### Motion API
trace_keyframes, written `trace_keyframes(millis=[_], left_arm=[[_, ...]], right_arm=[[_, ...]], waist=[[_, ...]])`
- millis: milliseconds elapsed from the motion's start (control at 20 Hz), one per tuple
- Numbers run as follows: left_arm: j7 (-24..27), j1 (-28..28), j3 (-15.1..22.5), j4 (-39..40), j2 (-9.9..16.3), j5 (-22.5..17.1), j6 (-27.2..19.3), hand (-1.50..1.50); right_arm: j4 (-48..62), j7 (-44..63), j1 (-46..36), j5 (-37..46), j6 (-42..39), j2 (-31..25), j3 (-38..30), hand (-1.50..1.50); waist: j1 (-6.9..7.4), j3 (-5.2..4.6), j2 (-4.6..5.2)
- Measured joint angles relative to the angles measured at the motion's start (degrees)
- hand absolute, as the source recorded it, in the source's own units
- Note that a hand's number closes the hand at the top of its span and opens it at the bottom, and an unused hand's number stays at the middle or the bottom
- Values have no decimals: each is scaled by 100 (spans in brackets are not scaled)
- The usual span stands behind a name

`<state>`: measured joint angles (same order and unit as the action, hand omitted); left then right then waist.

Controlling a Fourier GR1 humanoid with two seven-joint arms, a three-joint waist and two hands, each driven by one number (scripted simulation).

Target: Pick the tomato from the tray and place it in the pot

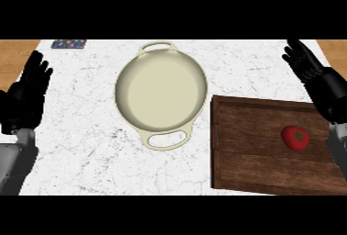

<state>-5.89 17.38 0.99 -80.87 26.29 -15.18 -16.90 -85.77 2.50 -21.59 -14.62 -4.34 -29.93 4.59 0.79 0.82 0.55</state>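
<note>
A white marble counter (pixel 81 151) with fine grey veining is seen from above. Wood surface (pixel 17 46) is shown at both upper corners. A small patterned blue item (pixel 68 43) lies at the far edge.

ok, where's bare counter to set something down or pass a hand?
Bare marble between the left hand and the pot, in front of the pot beside the tray, and between pot and right hand above the tray. Tray wood left of the tomato is bare. Tightest: pot's right side by the tray corner.
</note>
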Motion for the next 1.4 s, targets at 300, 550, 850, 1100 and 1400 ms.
trace_keyframes(millis=[300, 550, 850, 1100, 1400], left_arm=[[45, 63, 96, -219, -139, 19, 47, 0], [-25, 118, 253, -334, -363, -83, 110, 0], [-82, -1, 346, -499, -447, -107, 146, 0], [-194, -49, 405, -648, -499, -84, 93, 0], [-270, -122, 442, -748, -506, -30, 51, 0]], right_arm=[[1207, -1339, -343, -663, -1806, -262, -303, 150], [1741, -2852, -367, 214, -2296, -758, -258, -150], [2655, -4328, -367, 399, -2670, -1065, -410, -150], [2817, -4590, -550, 718, -2725, -1647, -123, -150], [2361, -4766, -652, 1675, -2586, -2342, 857, -150]], waist=[[180, -32, 55], [277, -28, 116], [314, -24, 104], [318, -36, 71], [300, -54, 39]])
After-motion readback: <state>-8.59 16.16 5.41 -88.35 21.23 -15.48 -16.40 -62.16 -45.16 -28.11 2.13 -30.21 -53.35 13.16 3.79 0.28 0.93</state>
